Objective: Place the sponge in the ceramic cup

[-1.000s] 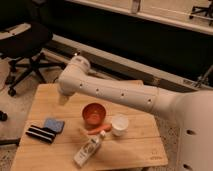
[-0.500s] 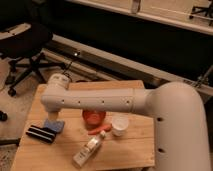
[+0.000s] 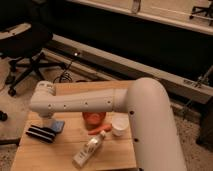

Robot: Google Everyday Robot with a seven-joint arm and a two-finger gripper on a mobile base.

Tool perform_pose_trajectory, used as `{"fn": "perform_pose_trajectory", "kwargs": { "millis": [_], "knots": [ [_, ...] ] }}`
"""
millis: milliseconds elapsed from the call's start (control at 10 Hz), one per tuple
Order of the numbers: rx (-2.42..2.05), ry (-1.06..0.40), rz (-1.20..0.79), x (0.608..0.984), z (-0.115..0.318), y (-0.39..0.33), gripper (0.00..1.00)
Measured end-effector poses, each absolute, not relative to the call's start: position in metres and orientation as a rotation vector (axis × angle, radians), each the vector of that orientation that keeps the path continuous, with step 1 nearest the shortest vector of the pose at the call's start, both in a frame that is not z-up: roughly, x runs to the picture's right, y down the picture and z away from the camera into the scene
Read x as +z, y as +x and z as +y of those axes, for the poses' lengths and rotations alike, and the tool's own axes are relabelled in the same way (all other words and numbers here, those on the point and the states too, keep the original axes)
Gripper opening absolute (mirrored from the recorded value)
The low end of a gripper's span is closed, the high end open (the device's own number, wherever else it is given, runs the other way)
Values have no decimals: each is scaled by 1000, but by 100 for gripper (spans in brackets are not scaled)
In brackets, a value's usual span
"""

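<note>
Sponge (image 3: 57,126): blue, flat on the wooden surface (image 3: 60,155), left side. Its left edge sits just beside a black block with white stripes (image 3: 39,133).

Ceramic cup (image 3: 119,127): white, upright, well apart from the sponge to the right.

Between them, a reddish-orange bowl (image 3: 93,119). A small orange piece (image 3: 100,130) lies just near of the bowl, beside the cup. A pale bottle (image 3: 89,149) lies on its side nearer still.

White arm (image 3: 85,102) spans the surface from right to left. Gripper (image 3: 49,120) hangs under its left end, just above the sponge; open or closed, cannot tell.

Office chair (image 3: 25,45) far left.
</note>
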State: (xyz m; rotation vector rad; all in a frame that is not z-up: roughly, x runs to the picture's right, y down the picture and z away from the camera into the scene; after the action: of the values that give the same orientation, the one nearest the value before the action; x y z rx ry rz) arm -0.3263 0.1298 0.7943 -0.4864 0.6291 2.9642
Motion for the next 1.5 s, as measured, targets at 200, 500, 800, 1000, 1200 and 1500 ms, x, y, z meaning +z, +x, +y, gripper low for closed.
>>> {"fn": "perform_pose_trajectory", "kwargs": {
  "millis": [200, 500, 800, 1000, 1200, 1500],
  "knots": [
    [3036, -421, 654, 815, 125, -326, 80],
    [3097, -336, 719, 827, 133, -328, 80],
    [3109, -274, 752, 821, 148, -327, 80],
    [3118, -237, 750, 819, 151, -325, 80],
    [3140, -203, 741, 822, 150, -320, 80],
    [3167, -176, 734, 825, 152, -318, 80]
  ]
}}
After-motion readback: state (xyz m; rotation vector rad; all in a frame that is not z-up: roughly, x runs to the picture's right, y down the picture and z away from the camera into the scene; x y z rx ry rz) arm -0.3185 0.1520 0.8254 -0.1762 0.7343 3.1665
